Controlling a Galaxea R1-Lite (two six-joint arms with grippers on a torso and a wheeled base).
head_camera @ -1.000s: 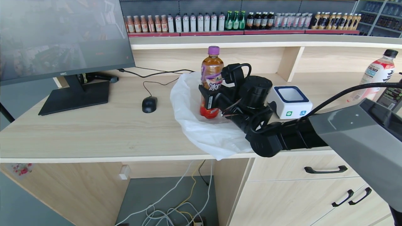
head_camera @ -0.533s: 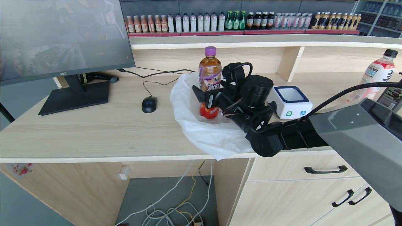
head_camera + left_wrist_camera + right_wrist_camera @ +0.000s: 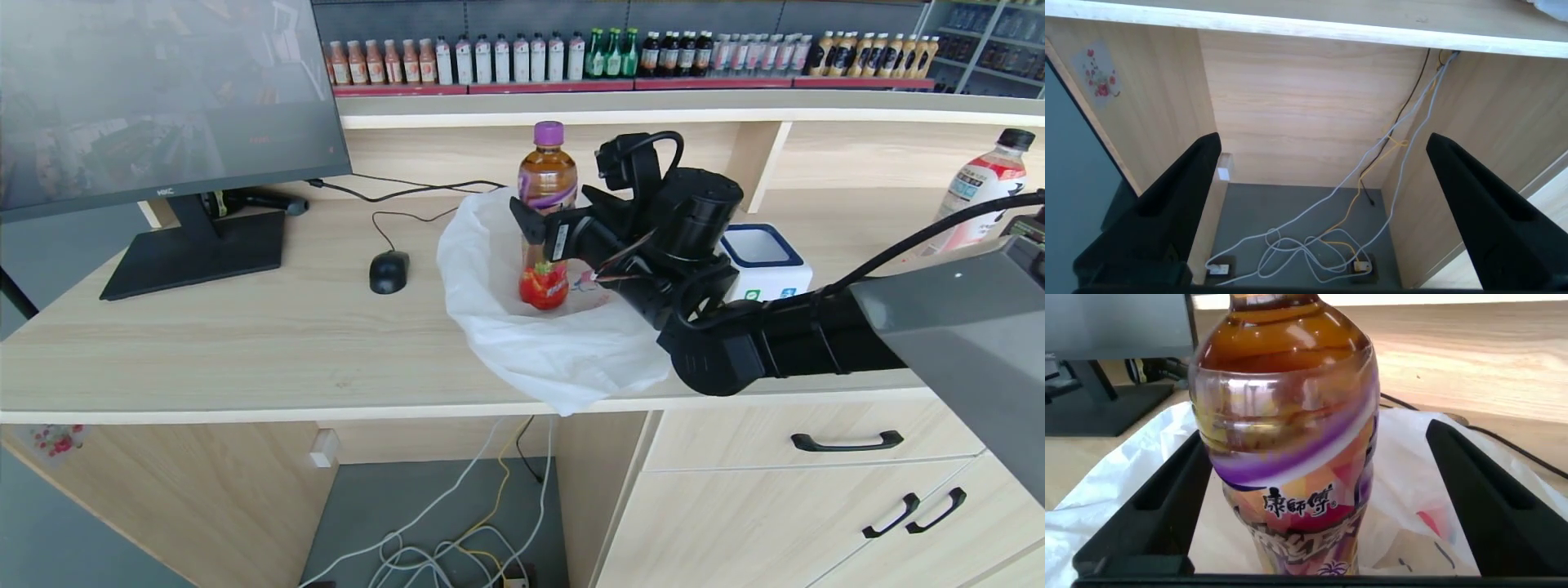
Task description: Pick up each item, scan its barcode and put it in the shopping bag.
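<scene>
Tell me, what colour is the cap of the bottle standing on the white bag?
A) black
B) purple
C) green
B: the bottle standing upright on the white bag has a purple cap.

Light wood counter (image 3: 245,343) w/ drawers (image 3: 735,506), monitor (image 3: 155,90) on it, bottle shelves (image 3: 620,83) behind, grey floor (image 3: 367,506) w/ cables (image 3: 457,539).
</scene>
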